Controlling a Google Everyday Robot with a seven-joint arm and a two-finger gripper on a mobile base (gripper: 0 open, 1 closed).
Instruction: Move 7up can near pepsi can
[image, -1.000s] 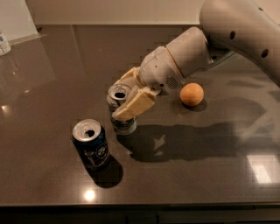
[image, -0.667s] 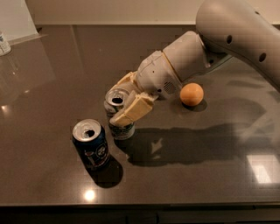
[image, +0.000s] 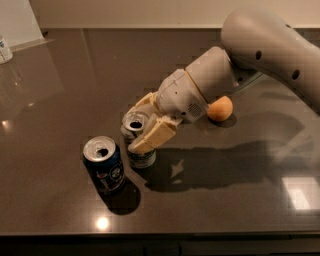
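7up can (image: 141, 159) upright on table in opening gripper (image: 133, 130), one finger on each side; just right of pepsi can (image: 104, 167), not touching. Orange (image: 220, 108) seen farther right of pepsi can, on dark table (image: 60, 100).

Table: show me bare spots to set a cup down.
Bare: the table's wide left-rear stretch behind the pepsi can, and the front right below the orange. Crowded: centre front, where the gripper is releasing the 7up can right beside the pepsi can.

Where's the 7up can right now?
Left of centre in the camera view, the 7up can stands on the table between the gripper's opening fingers, just right of and slightly behind the pepsi can; an orange ball lies farther right.
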